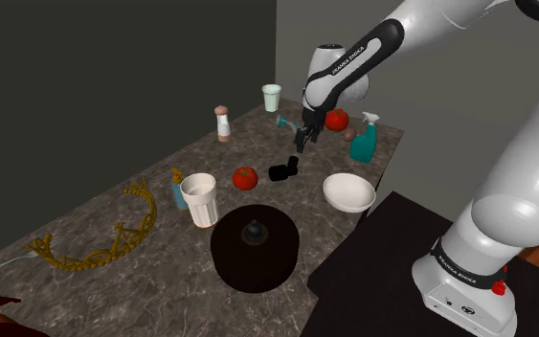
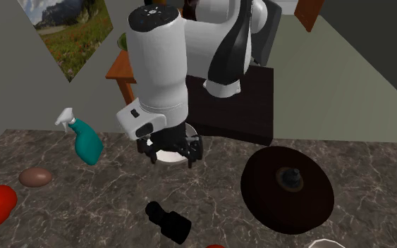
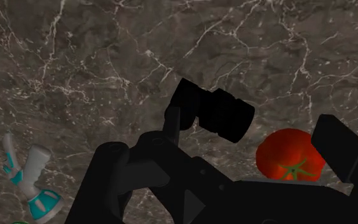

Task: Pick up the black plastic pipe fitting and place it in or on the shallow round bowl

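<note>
My gripper (image 3: 254, 130) hangs released, fingers spread wide and holding nothing, above the dark marbled counter (image 1: 162, 278). The black pipe fitting (image 3: 214, 110) lies below it on its side, on bare stone and touching nothing. In the wrist view it sits between my two fingers, nearer one than the other, so I judge I am lined up to come down on it but not yet centred. Lying flat as it does, its round body gives me two sides to close on, and I would take it across the narrow way.

A red tomato (image 1: 245, 177) sits just beside the fitting, to the shoulder view's left. That is the close neighbour, and one finger has to pass on that side without nudging it.

The shallow white bowl (image 1: 348, 190) stands near the fitting on its other side, close to the counter's edge by my stand (image 1: 392, 258). The stone between the two is bare, so the carry looks short and open, but the edge just past the bowl leaves little room to overshoot.

The teal spray bottle (image 1: 364, 141) stands beyond the bowl, tall enough to mind on the lift. The wide dark disc (image 1: 255, 246) and the white cup (image 1: 200, 198) lie well apart from my path.
</note>
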